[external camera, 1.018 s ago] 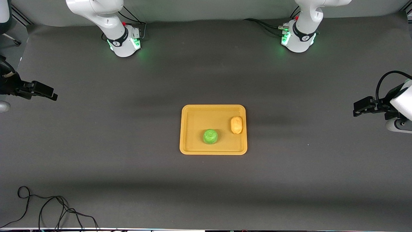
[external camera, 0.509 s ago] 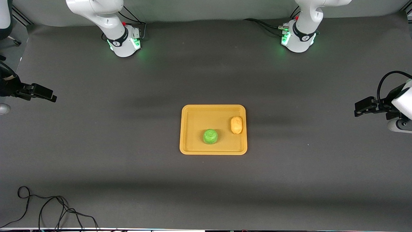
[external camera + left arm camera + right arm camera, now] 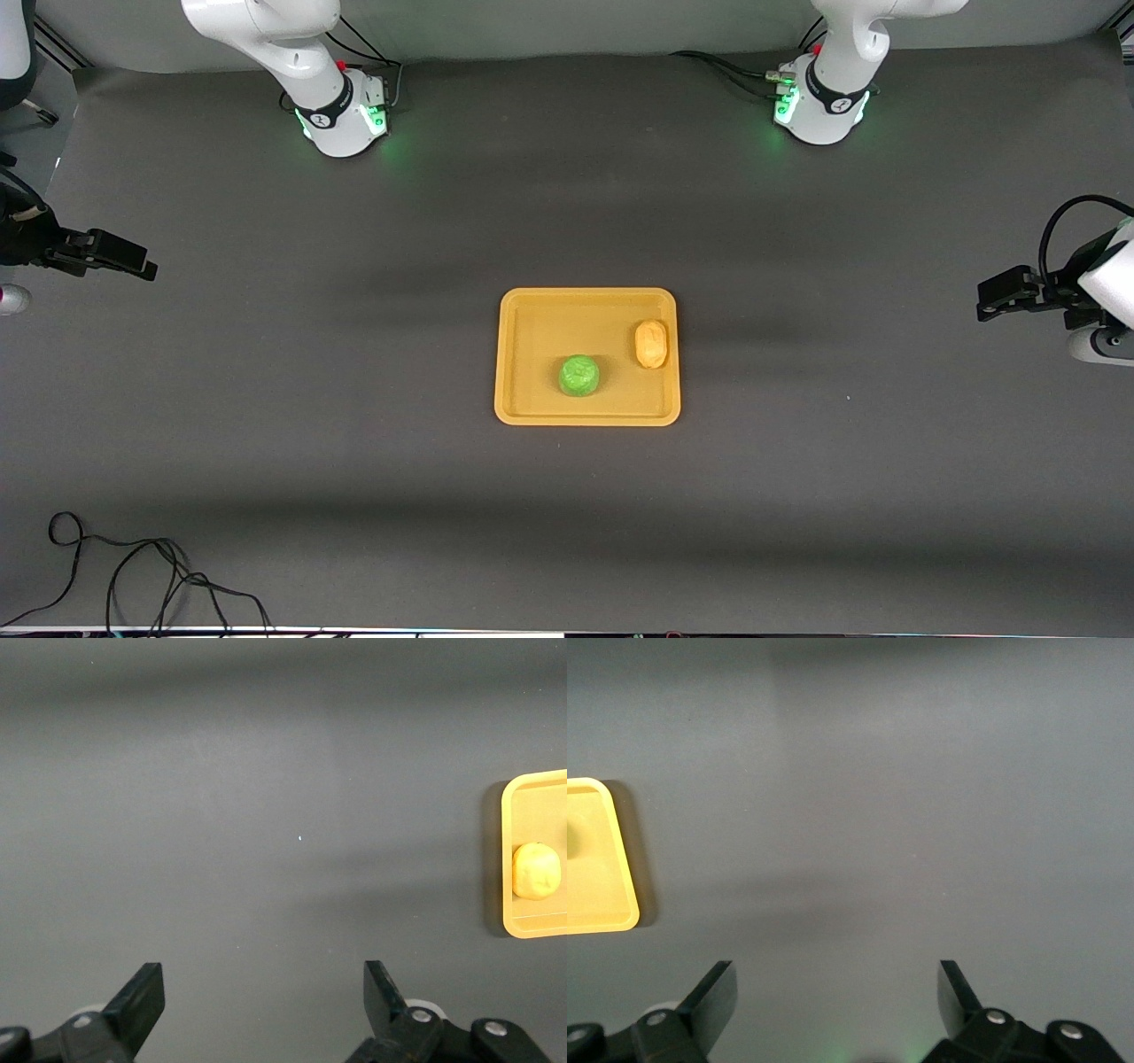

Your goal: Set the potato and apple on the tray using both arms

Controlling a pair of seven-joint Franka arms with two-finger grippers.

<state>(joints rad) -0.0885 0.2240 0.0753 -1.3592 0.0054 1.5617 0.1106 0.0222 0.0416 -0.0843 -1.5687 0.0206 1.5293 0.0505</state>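
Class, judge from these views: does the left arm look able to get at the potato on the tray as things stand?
Probably yes. The potato lies uncovered on the tray at the left arm's end, apart from the apple. The left gripper hangs over bare table with jaws open, and nothing stands between them.

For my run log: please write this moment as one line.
potato: on tray | apple: on tray | left gripper: open, over bare table | right gripper: open, over bare table
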